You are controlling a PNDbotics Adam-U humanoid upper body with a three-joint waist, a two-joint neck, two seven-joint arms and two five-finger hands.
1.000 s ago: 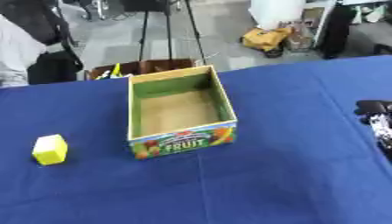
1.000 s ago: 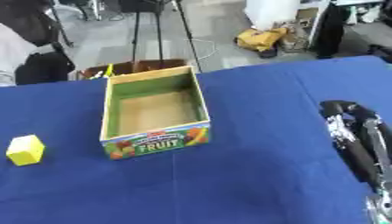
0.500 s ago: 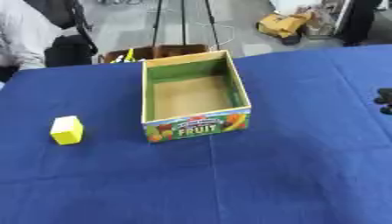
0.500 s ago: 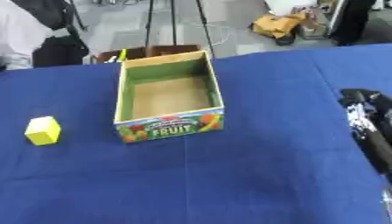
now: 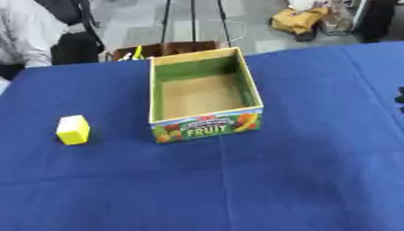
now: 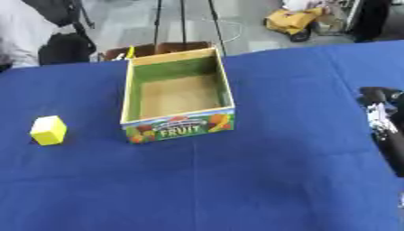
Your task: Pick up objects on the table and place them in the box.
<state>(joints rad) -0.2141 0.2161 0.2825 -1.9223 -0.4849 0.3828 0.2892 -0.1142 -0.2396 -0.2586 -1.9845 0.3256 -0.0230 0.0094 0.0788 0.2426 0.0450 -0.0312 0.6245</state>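
My cardboard box (image 5: 204, 100) sits open-topped at the worktop's (image 5: 300, 171) centre, green inner walls, bare tan floor, fruit print in front. The yellow cube (image 5: 73, 130) lies at its 9 o'clock, well apart. My right hand (image 6: 383, 122) shows at 3 o'clock (whether its fingers are spread, I cannot tell).

The table (image 5: 315, 180) is covered with blue cloth, matt, with soft creases running across it. The box (image 5: 204, 92) looks like cardboard: green inner walls, a plain brown matt floor, and a printed paper front with fruit pictures. At 9 o'clock from the box, the yellow cube (image 5: 73, 130) has smooth, flat faces that look like plastic or foam. At 3 o'clock, the right hand (image 6: 383, 119) looks like black plastic with pale metal parts.
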